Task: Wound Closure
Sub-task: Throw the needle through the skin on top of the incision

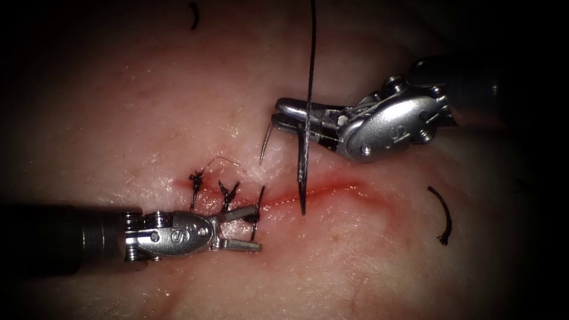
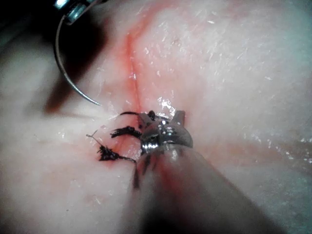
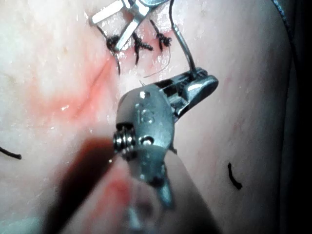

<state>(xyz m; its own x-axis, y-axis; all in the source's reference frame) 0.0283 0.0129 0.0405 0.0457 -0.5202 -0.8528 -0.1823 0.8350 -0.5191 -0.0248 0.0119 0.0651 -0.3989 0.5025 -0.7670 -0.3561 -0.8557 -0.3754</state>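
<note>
**Two pincers over the cut; needle held clear of the tissue**

Two tools in the endoscope view. The right pincer (image 1: 283, 114) is pressed together on the needle (image 1: 265, 145), pinching it near the thread end of its curve. From those jaws the needle arcs downward to a free point, apart from the tissue (image 1: 178, 106); not in the tissue. In the left wrist view the same needle (image 2: 66, 63) hangs as an open curve from the right tool's jaws, point bare just above the surface of the tissue (image 2: 234, 73).

The thread (image 1: 309, 89) runs as a dark line from above, crosses in front of the right pincer and hangs over the cut (image 1: 320, 188), below that pincer.

The left pincer (image 1: 252, 228) is spread, holding nothing. One jaw lies on the cut line, the other below it, at the left end of the cut. A stitch strand (image 1: 259, 204) passes between these jaws. Two knotted stitches (image 1: 210, 192) sit just left of the pincer tips, across the cut.

Red fluid (image 1: 332, 185) lines the open cut to the right of the left pincer. Cut ends of thread (image 1: 443, 216) lie well right of the cut; another (image 1: 194, 16) lies far above.
</note>
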